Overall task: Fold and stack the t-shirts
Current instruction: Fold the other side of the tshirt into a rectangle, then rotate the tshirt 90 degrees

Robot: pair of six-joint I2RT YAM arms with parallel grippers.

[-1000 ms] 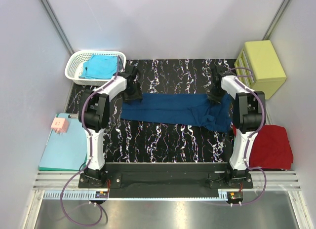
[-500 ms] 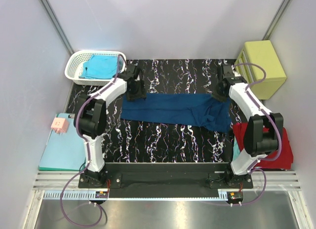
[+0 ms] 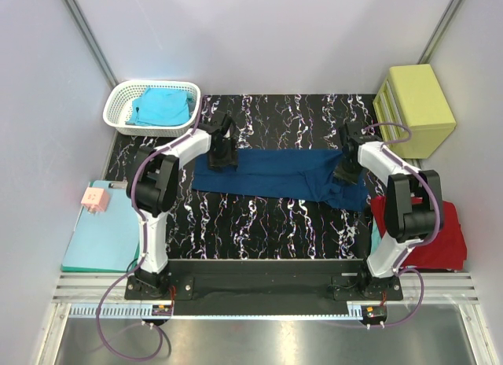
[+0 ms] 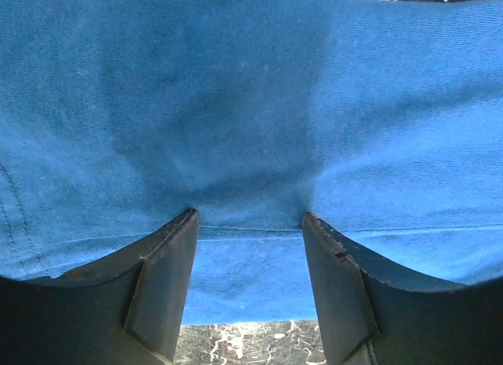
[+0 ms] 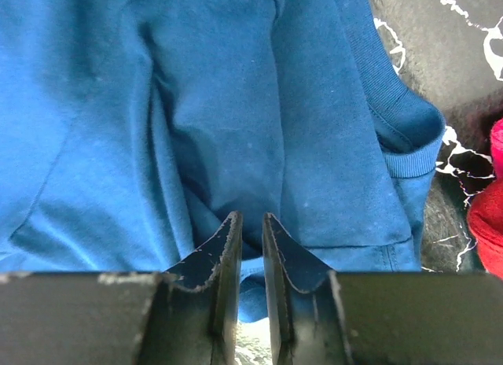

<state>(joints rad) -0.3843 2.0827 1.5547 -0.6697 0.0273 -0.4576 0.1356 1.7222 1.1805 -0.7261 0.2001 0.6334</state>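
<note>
A navy blue t-shirt (image 3: pixel 275 172) lies folded into a long strip across the black marbled table (image 3: pixel 259 223). My left gripper (image 3: pixel 222 149) is at its left end. In the left wrist view that gripper (image 4: pixel 250 215) is open, its fingertips pressing down on the cloth (image 4: pixel 251 105) near a hem. My right gripper (image 3: pixel 346 170) hovers over the bunched right end. In the right wrist view its jaws (image 5: pixel 251 215) stand only a slit apart with nothing between them, above the cloth (image 5: pixel 236 105). A turquoise t-shirt (image 3: pixel 159 107) lies in the basket. A red t-shirt (image 3: pixel 428 231) lies at the right.
The white basket (image 3: pixel 118 105) stands at the back left. A yellow-green box (image 3: pixel 415 105) stands at the back right. A teal clipboard (image 3: pixel 98 239) with a pink block (image 3: pixel 94 197) lies at the left. The red cloth (image 5: pixel 491 200) is close beside the shirt's right end.
My left gripper has slid right and nearer onto the shirt's left end. My right gripper has come nearer, from the far edge onto the bunched right end.
</note>
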